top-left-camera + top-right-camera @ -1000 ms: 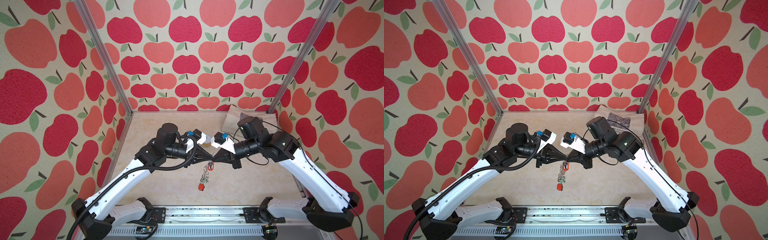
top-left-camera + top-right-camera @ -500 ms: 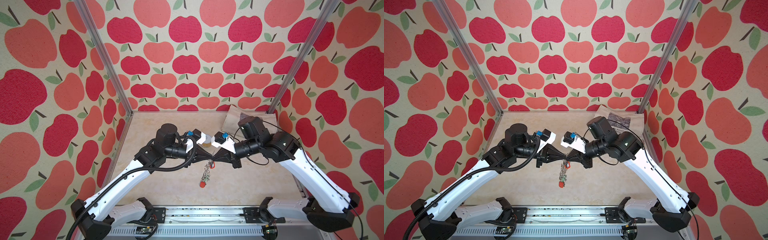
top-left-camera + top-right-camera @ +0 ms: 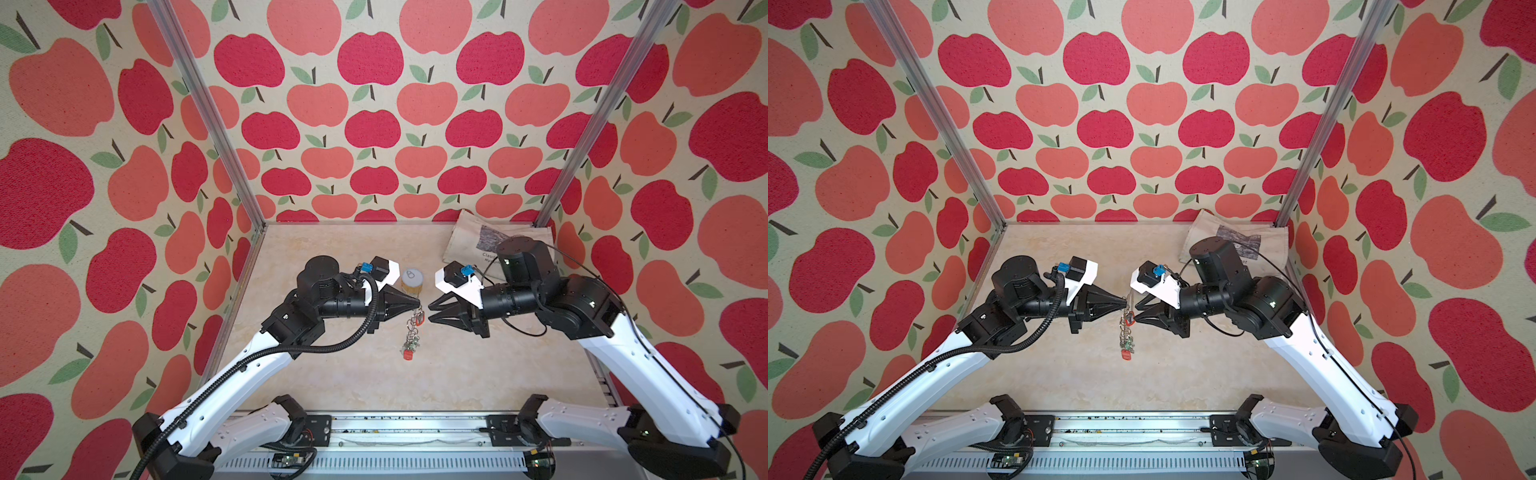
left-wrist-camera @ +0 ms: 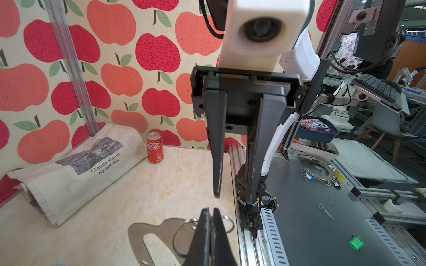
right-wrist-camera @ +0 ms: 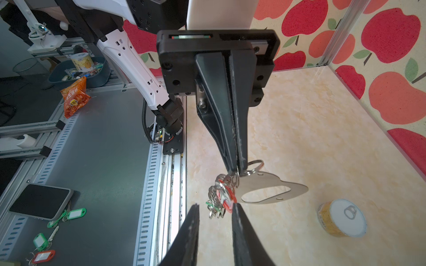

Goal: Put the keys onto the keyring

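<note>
The keyring (image 5: 276,184) is a flat grey plate with an oblong slot, held up above the table. My left gripper (image 5: 236,171) is shut on a metal ring (image 4: 184,232) at the plate's edge (image 4: 159,232). The keys (image 5: 219,202) hang in a bunch from the rings just beside the left gripper's tips. The bunch carries a red tag (image 5: 228,200) and a green tag (image 5: 211,205). In both top views the bunch dangles below my left gripper (image 3: 417,306) (image 3: 1125,306). My right gripper (image 5: 215,207) (image 3: 432,311) faces it, open, with the red tag close to one fingertip (image 5: 235,206).
A yellow can (image 3: 412,280) stands just behind the grippers. A cloth tote bag (image 3: 482,245) lies at the back right, with a red cola can (image 4: 155,147) beside it. Off the table, spare tagged keys (image 5: 69,215) and a phone (image 5: 39,202) lie on the dark bench.
My right gripper has opened and drawn slightly back from the bunch. The left gripper stays shut and has moved up slightly, and the keys now hang from it alone.
</note>
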